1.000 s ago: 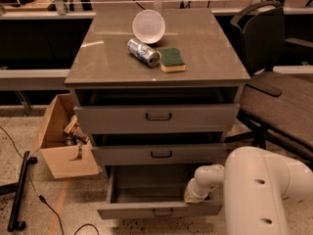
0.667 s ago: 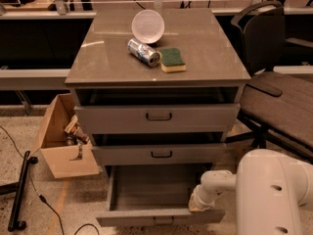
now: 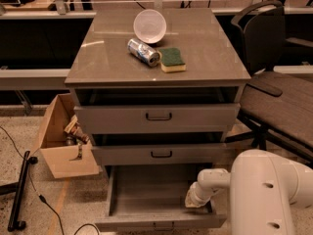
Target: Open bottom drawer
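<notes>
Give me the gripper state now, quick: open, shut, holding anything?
Gripper: cannot be told. It is low at the right side of the pulled-out bottom drawer, inside it near the front.

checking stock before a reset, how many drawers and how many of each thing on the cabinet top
drawers: 3 (top drawer, middle drawer, bottom drawer, pulled out)
bowl: 1
can: 1
sponge: 1
total: 6
gripper: inside the bottom drawer, right side, not counted

My gripper [image 3: 194, 200]: in the bottom drawer [image 3: 146, 191], at its right end.
Readable text: none, even on the can [image 3: 144, 52] up beyond it.
</notes>
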